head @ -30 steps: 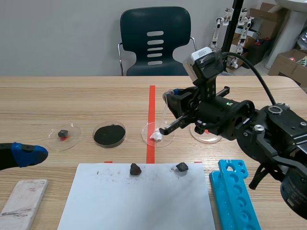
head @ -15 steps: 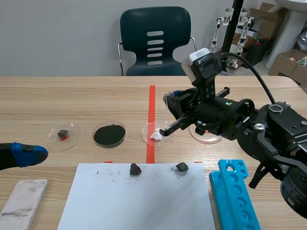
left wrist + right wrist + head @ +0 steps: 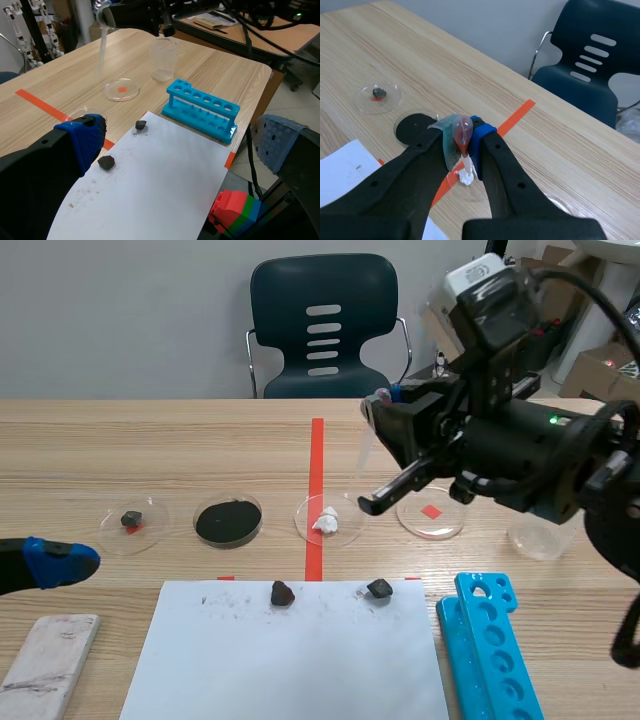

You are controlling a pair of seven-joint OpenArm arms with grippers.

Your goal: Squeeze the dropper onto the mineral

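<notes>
My right gripper (image 3: 463, 136) is shut on the bulb of a clear plastic dropper (image 3: 461, 131) with reddish liquid inside; its stem points down. In the scene view this gripper (image 3: 392, 412) hangs high above the table, and the dropper stem (image 3: 365, 452) ends well above and a little right of the white mineral (image 3: 326, 521) in its clear dish (image 3: 346, 532). Under the fingers, the white mineral (image 3: 466, 177) shows just past the dropper tip. My left gripper (image 3: 177, 139) stands open and empty high above the table's left edge (image 3: 55, 560).
A dish with a dark rock (image 3: 131, 520), a dish of black powder (image 3: 228, 521), an empty dish (image 3: 431, 513) and a plastic cup (image 3: 540, 536) line the table. A white sheet (image 3: 290, 665) carries two dark stones (image 3: 282, 592) (image 3: 379, 588). Blue tube rack (image 3: 495, 645) front right.
The right arm has risen and shifted right, lifting the dropper from close over the white mineral's dish to well above it. The left arm has not moved.
</notes>
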